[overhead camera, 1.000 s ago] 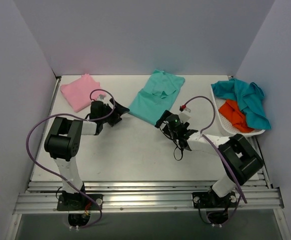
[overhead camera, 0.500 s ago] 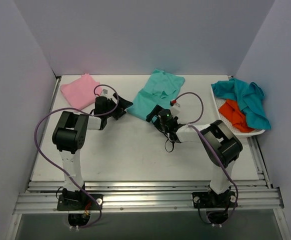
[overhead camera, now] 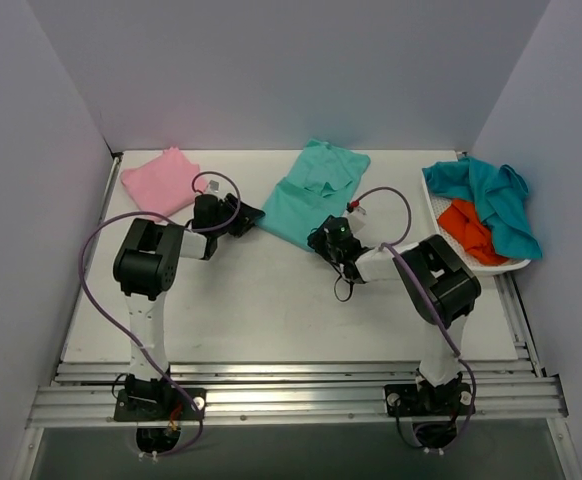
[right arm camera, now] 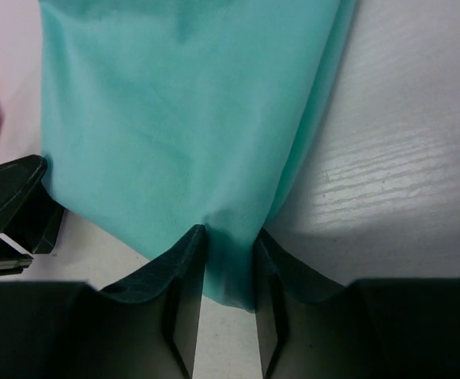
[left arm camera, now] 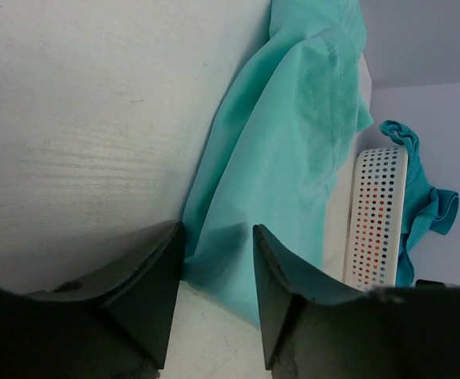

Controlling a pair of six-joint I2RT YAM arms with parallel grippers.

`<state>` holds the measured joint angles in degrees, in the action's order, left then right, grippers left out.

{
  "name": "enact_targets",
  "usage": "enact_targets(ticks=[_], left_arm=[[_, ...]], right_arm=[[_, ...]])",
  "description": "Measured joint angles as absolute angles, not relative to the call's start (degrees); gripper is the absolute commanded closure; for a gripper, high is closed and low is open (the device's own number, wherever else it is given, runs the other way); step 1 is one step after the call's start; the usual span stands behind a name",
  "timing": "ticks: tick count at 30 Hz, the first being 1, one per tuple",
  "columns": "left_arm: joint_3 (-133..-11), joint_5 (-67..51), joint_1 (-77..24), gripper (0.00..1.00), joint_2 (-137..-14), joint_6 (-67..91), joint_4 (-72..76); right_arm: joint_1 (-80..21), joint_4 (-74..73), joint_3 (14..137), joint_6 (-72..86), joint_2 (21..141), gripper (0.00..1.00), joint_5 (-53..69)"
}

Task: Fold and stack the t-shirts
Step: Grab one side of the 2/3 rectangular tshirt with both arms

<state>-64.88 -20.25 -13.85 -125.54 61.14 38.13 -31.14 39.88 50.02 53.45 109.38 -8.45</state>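
Both hands are at the sea-green tee (overhead camera: 314, 192) flat on the worktop (overhead camera: 271, 300): left hand (left arm camera: 216, 272) still closing around its 8 o'clock corner, right hand (right arm camera: 228, 264) pinching the 5 o'clock corner.

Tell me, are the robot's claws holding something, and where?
Only one pinches the sea-green t-shirt: left gripper still closing around its near-left corner, right gripper on its near-right corner.

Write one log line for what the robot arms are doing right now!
left gripper: around near corner of sea-green t-shirt | right gripper: pinching its other near corner | pink t-shirt: lying apart
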Motion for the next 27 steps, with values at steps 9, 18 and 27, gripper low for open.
enact_targets(ticks=[9, 18, 27], left_arm=[[-65.63, -20.43, -14.26, 0.97, -127.55, 61.43, 38.00], [-59.61, -19.05, -14.96, 0.98, -122.08, 60.77, 36.29], [-46.98, -13.19, -19.79, 0.98, -96.47, 58.46, 27.18]], right_arm=[[-30.68, 40.56, 49.65, 53.84, 110.63, 1.00, -6.83], [-31.03, 40.34, 47.20, 53.78, 108.47, 1.00, -6.72], [-40.05, 26.89, 42.00, 54.19, 89.38, 1.00, -13.10]])
